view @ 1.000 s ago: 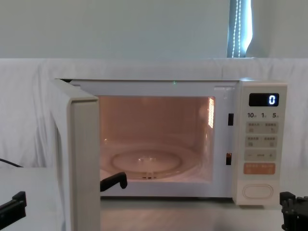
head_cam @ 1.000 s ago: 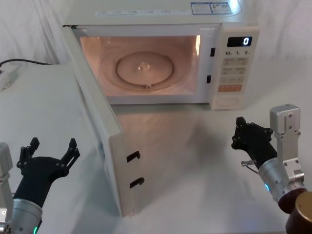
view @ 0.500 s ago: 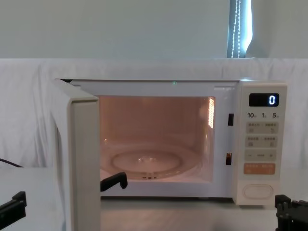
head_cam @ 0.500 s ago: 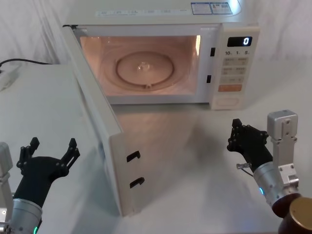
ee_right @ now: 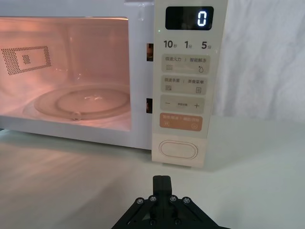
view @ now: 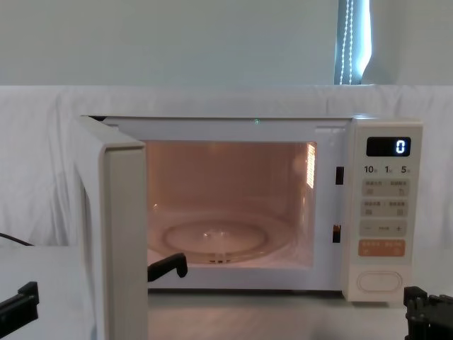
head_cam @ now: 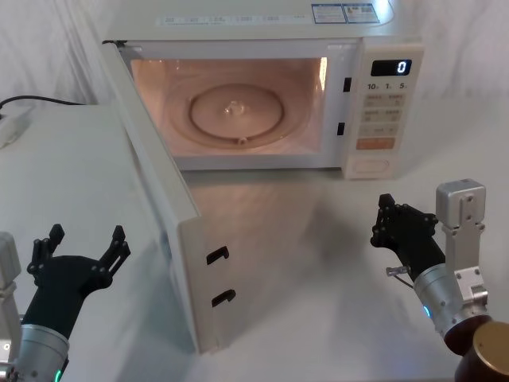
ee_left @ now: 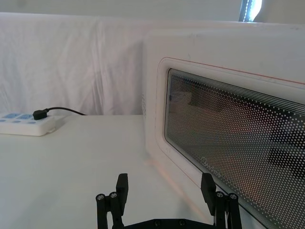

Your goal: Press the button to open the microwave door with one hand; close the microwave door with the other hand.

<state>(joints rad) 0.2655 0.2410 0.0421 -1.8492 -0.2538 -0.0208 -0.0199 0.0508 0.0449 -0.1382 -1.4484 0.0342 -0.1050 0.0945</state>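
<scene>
Cream microwave door stands swung wide toward the near left, cavity lit. Left hand, fingers spread wide, waits just left of it; pushing near the hinge could shove the oven. Right hand, pinched closed, hovers before the button.

Microwave door glossy cream plastic, dotted glass window.

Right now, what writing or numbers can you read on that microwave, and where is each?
"0": lit display atop the control panel.
"10", "1", "5": row of numbers under the display.
"−" and "+": key lower on the panel.
Chinese key labels: too small to read.
Stickers on the microwave top: too blurred.
</scene>
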